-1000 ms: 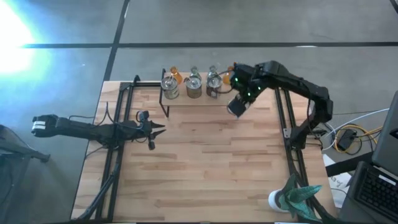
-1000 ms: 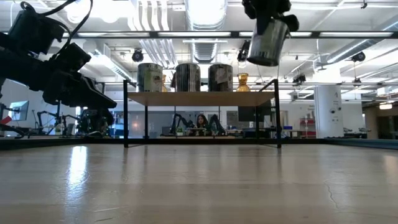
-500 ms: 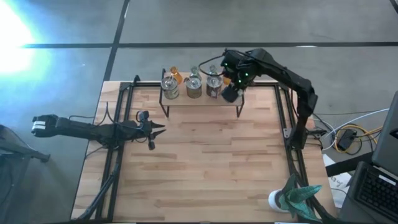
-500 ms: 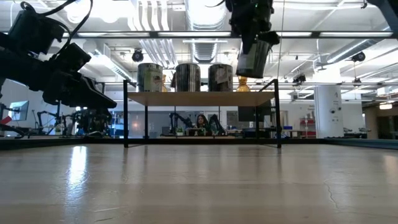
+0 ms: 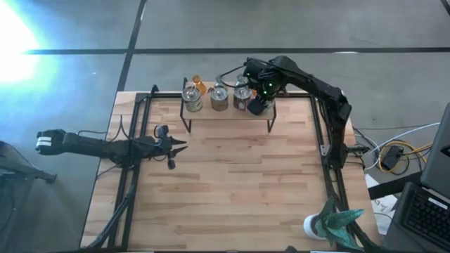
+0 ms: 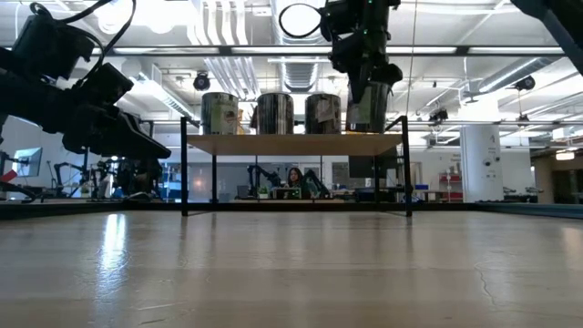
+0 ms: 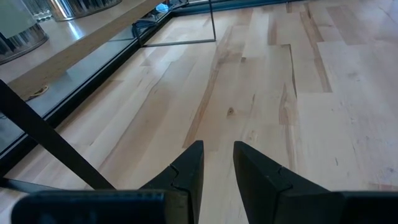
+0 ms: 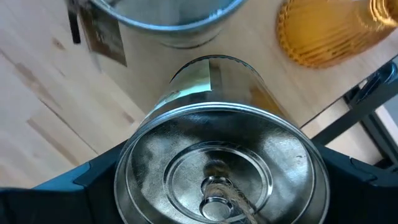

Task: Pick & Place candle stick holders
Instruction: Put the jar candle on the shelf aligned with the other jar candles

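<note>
3 silvery jars [image 6: 273, 114] upright on shelf; 4th [image 8: 217, 168] held.

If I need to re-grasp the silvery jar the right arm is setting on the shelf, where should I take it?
Probably across the round body just below the rim, from above, as the right gripper holds the silvery jar now: it stands upright, with another jar close beside it on the shelf.

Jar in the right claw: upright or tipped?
Upright, near enough. In the low view the silvery jar hangs straight in the right claw, level with the three jars on the shelf. Whether it touches the shelf, cannot tell.
</note>
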`<state>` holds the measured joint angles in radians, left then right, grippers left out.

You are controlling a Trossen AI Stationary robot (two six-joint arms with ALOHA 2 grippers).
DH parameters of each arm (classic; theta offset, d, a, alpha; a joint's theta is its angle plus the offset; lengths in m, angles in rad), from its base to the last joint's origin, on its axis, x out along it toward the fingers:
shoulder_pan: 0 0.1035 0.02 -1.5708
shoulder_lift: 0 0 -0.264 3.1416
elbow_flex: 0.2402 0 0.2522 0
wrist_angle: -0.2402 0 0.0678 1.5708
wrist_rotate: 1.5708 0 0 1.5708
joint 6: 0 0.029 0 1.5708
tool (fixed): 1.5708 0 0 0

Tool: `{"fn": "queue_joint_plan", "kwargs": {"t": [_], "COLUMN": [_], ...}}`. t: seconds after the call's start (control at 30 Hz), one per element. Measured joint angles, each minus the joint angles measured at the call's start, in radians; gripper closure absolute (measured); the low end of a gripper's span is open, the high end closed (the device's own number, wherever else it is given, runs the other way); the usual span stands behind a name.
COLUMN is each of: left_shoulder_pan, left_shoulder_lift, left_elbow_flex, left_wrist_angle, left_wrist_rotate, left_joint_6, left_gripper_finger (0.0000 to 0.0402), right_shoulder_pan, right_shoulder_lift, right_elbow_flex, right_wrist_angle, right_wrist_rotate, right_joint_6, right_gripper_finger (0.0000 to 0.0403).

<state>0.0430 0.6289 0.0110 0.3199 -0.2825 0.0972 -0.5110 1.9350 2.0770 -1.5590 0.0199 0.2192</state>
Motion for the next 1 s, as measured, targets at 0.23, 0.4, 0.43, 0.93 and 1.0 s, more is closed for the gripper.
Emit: {"fn": "queue_joint_plan", "kwargs": {"t": [0.23, 0.4, 0.43, 0.93, 1.0], "left_shoulder_pan": [0.0, 0.0, 0.0, 0.0, 0.0], "left_shoulder_lift": [0.0, 0.0, 0.0, 0.0, 0.0], "left_elbow_flex": [0.0, 0.0, 0.0, 0.0, 0.0], "left_wrist_angle": [0.0, 0.0, 0.0, 0.0, 0.0], "left_wrist_rotate": [0.0, 0.0, 0.0, 0.0, 0.0], "left_joint_6": [0.0, 0.0, 0.0, 0.0, 0.0], "left_gripper_finger": [0.031, 0.031, 0.031, 0.031, 0.031], "right_shoulder_pan": [-0.001, -0.001, -0.001, -0.002, -0.004], "right_shoulder_lift": [0.029, 0.028, 0.028, 0.024, 0.024], "right_elbow_flex": [0.041, 0.061, 0.061, 0.046, 0.045], "right_wrist_angle": [0.018, 0.02, 0.011, -0.012, -0.012], "right_wrist_rotate": [0.01, 0.011, 0.014, 0.026, 0.025], "right_joint_6": [-0.025, -0.023, -0.017, 0.005, 0.006], "right_gripper_finger": [0.0054, 0.0054, 0.0054, 0.0054, 0.0054]}}
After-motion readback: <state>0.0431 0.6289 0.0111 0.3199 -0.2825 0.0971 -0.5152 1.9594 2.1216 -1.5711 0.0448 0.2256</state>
